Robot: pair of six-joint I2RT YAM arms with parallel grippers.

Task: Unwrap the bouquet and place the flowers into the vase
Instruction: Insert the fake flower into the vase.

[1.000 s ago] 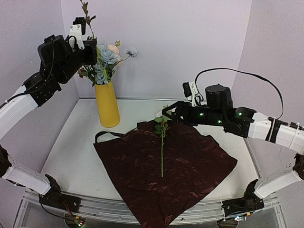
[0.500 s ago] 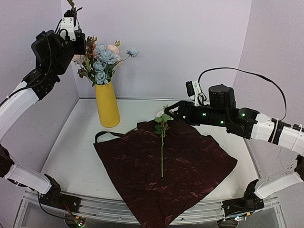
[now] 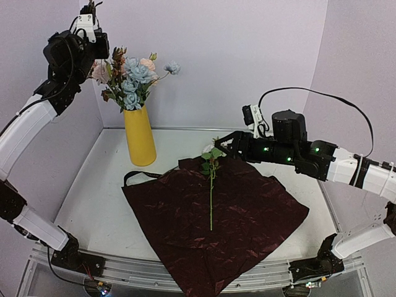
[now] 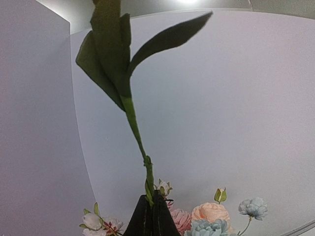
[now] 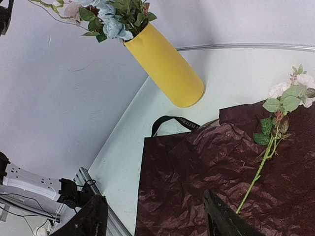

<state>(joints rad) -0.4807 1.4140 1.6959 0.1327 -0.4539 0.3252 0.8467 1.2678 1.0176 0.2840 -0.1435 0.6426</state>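
The yellow vase (image 3: 139,136) (image 5: 167,69) stands at the back left with several blue and pink flowers (image 3: 133,80) (image 4: 211,219) in it. My left gripper (image 3: 91,13) (image 4: 151,196) is raised high, left of and above the vase, shut on a green flower stem (image 4: 133,118). The stem's leafy end sticks out past the fingertips. A pale bloom (image 3: 99,71) hangs beside that arm. The bouquet lies unwrapped. One long-stemmed flower (image 3: 211,185) (image 5: 261,167) lies on the flat dark red paper (image 3: 235,216) (image 5: 206,167). My right gripper (image 3: 224,143) (image 5: 157,216) hovers open just right of its head, holding nothing.
A black ribbon (image 3: 139,175) (image 5: 172,120) loops out from under the paper's left corner, close to the vase's foot. Pale walls close in the table on the left, back and right. A metal rail (image 3: 185,272) runs along the near edge.
My left arm has lifted and swung up and to the left with the stem, away from the vase's mouth. The right arm shifted slightly right, then held still.
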